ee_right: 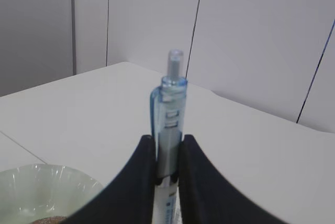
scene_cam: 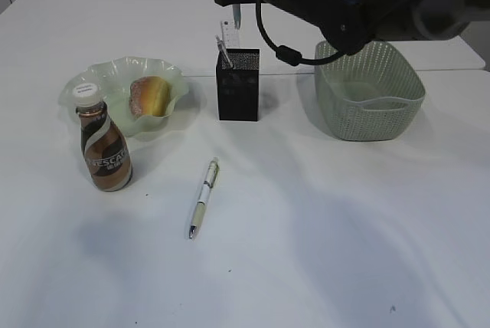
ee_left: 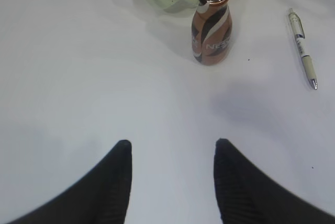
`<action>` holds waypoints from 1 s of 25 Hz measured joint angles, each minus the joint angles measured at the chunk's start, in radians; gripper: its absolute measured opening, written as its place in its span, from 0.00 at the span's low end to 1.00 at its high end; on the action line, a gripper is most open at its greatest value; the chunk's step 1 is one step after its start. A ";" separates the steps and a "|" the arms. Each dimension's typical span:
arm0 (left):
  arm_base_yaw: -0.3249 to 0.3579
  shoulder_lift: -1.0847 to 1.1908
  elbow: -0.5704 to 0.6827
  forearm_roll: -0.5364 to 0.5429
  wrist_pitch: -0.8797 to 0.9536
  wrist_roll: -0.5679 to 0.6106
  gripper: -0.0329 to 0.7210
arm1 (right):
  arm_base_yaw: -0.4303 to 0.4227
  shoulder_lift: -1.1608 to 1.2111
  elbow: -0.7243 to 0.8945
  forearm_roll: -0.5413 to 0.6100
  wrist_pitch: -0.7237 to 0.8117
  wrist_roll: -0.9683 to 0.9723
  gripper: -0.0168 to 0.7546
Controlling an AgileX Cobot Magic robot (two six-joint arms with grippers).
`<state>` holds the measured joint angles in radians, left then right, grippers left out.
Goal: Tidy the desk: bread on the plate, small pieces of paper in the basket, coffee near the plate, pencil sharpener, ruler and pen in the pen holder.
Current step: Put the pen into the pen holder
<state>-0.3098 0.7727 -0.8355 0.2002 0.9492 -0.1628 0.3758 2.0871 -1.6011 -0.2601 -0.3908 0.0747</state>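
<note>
My right gripper point(ee_right: 167, 140) is shut on a clear blue pen point(ee_right: 169, 114), held upright. In the exterior view that pen point(scene_cam: 236, 14) hangs just above the black mesh pen holder point(scene_cam: 239, 86), where the ruler point(scene_cam: 227, 37) stands. A second white pen point(scene_cam: 204, 198) lies on the desk point(scene_cam: 321, 221) in front of the holder. The bread point(scene_cam: 151, 96) rests in the wavy green plate point(scene_cam: 115, 67), and the coffee point(scene_cam: 105, 148) stands upright just in front of it. My left gripper point(ee_left: 172, 148) is open over bare desk, well short of the coffee point(ee_left: 211, 25). The pencil sharpener and small pieces of paper are out of view.
The sage-green basket point(scene_cam: 367, 90) stands right of the pen holder, partly under my right arm, which reaches across from the upper right. A seam crosses the desk behind the holder. The white pen point(ee_left: 303, 48) lies to the right in the left wrist view.
</note>
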 joint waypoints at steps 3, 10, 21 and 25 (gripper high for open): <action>0.000 0.000 0.000 0.000 0.000 0.000 0.52 | -0.002 0.008 0.000 0.000 -0.017 0.000 0.16; 0.000 0.000 0.000 0.000 0.000 0.000 0.50 | -0.021 0.069 0.000 0.007 -0.094 -0.008 0.16; 0.000 0.000 0.000 0.000 0.000 0.000 0.50 | -0.032 0.172 -0.058 0.012 -0.130 -0.019 0.16; 0.000 0.000 0.000 0.000 0.000 0.000 0.50 | -0.033 0.216 -0.059 0.035 -0.133 -0.029 0.16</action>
<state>-0.3098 0.7727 -0.8355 0.2002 0.9492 -0.1628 0.3425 2.3030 -1.6599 -0.2248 -0.5239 0.0460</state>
